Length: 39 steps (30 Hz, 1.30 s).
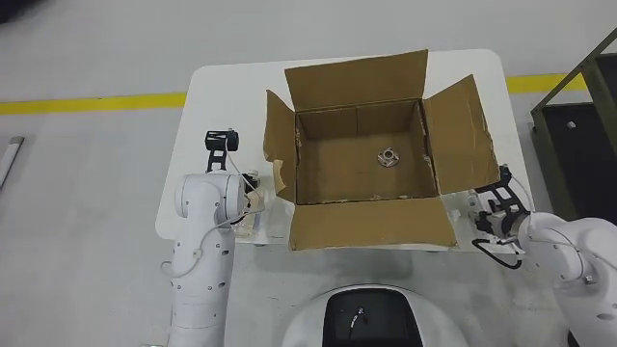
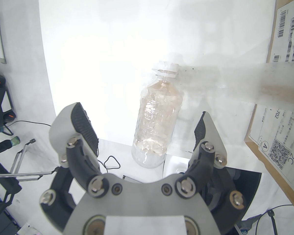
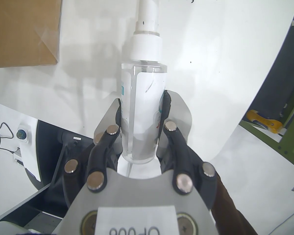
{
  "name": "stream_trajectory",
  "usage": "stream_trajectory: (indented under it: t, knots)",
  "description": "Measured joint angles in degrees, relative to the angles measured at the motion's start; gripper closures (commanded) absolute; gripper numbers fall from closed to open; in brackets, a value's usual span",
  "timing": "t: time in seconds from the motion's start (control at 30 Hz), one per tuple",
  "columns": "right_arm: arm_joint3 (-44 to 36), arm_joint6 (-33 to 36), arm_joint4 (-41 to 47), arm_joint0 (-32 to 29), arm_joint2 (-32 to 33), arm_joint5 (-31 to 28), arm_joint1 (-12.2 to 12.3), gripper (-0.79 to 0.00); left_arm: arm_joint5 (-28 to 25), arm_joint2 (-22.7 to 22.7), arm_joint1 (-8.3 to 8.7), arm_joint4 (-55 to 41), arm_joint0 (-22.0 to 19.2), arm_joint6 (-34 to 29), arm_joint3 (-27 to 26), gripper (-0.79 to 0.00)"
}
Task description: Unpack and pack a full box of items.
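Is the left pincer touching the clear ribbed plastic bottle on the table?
Apart. The left wrist view shows the left pincer open, with bare white table visible on both sides between it and the clear ribbed plastic bottle.

My desk (image 1: 231, 92) stands in a workshop hall (bare grey floor (image 1: 145, 19), yellow lane stripe (image 1: 87, 104), green steel rack (image 1: 542, 149) at right).
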Motion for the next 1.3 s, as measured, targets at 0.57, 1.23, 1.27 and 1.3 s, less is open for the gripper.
stream_trajectory:
  t: [0.57, 1.23, 1.27, 1.3]
  knots:
    - [-5.61, -0.03, 3.97, 3.01, 6.04, 5.49, 0.63, -0.336, 0.00, 0.00, 0.00, 0.00, 0.00, 0.00, 0.00, -0.785]
    - [-14.91, -1.07, 10.31, 27.36, -8.68, 3.88, 1.28, 0.000, 0.00, 0.00, 0.00, 0.00, 0.00, 0.00, 0.00, -0.785]
    - [-14.07, -0.82, 9.27, 27.89, -11.19, 3.92, 1.16, 0.000, 0.00, 0.00, 0.00, 0.00, 0.00, 0.00, 0.00, -0.785]
    - [-13.18, -0.67, 8.31, 28.34, -13.65, 4.25, 1.00, 0.000, 0.00, 0.00, 0.00, 0.00, 0.00, 0.00, 0.00, -0.785]
